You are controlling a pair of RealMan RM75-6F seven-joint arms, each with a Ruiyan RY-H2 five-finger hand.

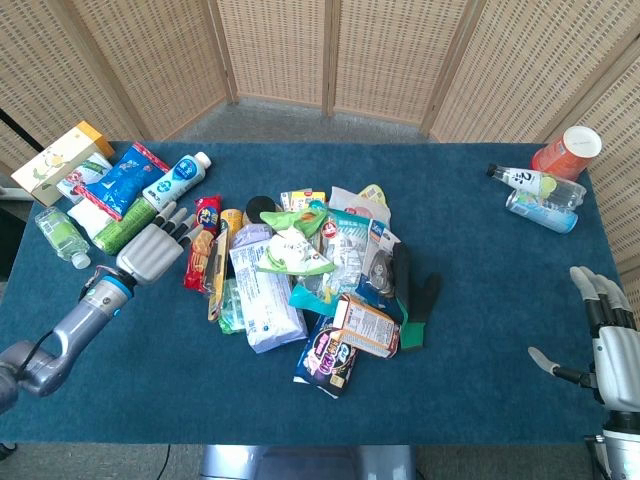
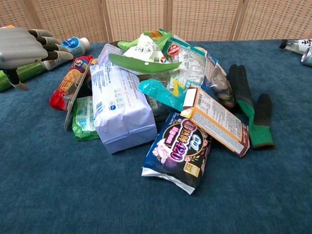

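Observation:
My left hand (image 1: 155, 250) hovers open above the blue table, fingers stretched toward the red biscuit roll (image 1: 205, 243) at the left side of the pile; in the chest view the left hand (image 2: 24, 46) shows at the upper left, just left of that red biscuit roll (image 2: 68, 80). A green tube (image 1: 125, 228) and a white-blue bottle (image 1: 178, 181) lie right behind it. My right hand (image 1: 610, 345) stands open at the table's right edge, far from everything. The pile holds a pale purple pack (image 2: 119, 107), a dark purple pouch (image 2: 180, 151), an orange box (image 2: 217, 119) and black-green gloves (image 2: 251, 107).
At the far left lie a yellow-white box (image 1: 60, 160), a blue bag (image 1: 125, 178) and a small clear bottle (image 1: 62, 237). At the far right are an orange cup (image 1: 567, 152), a small bottle (image 1: 525, 180) and a can (image 1: 540, 212). Wicker screens close off the back.

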